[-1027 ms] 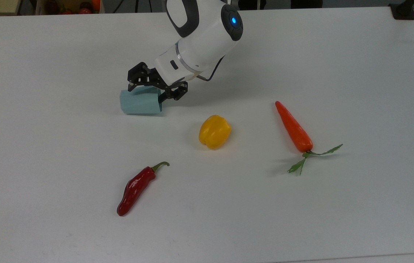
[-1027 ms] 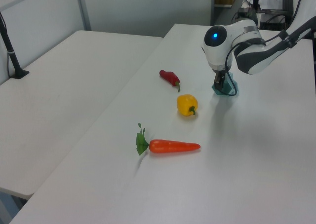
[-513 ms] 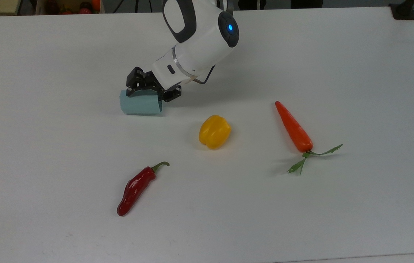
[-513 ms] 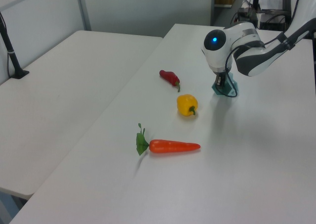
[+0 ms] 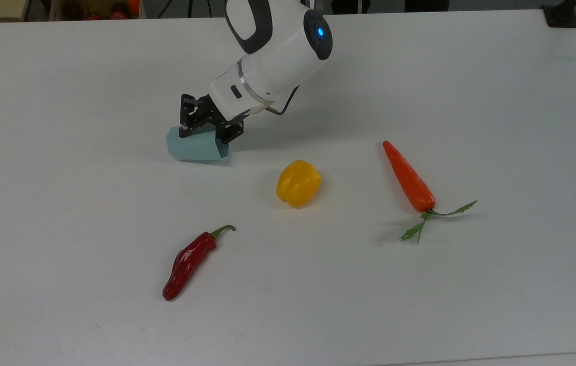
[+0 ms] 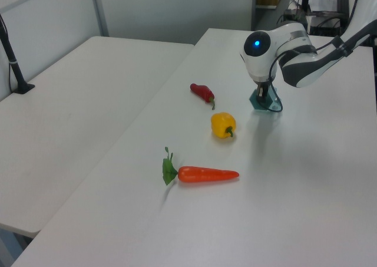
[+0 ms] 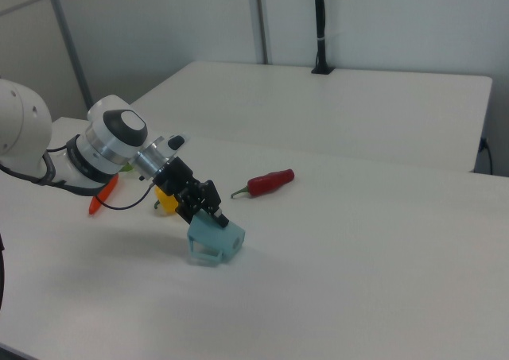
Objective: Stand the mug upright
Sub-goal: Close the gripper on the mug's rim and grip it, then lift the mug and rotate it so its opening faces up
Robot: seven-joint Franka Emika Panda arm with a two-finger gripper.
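Right view: pale blue-green faceted mug tilted, end effector clamped on its wall.

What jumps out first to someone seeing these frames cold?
The white arm, its gripper clamped on the pale blue-green mug, which is tipped partway up off the white table near the top view's upper left. Then the bright produce: a yellow bell pepper at centre, an orange carrot to the top view's right, and a red chili toward the near edge.
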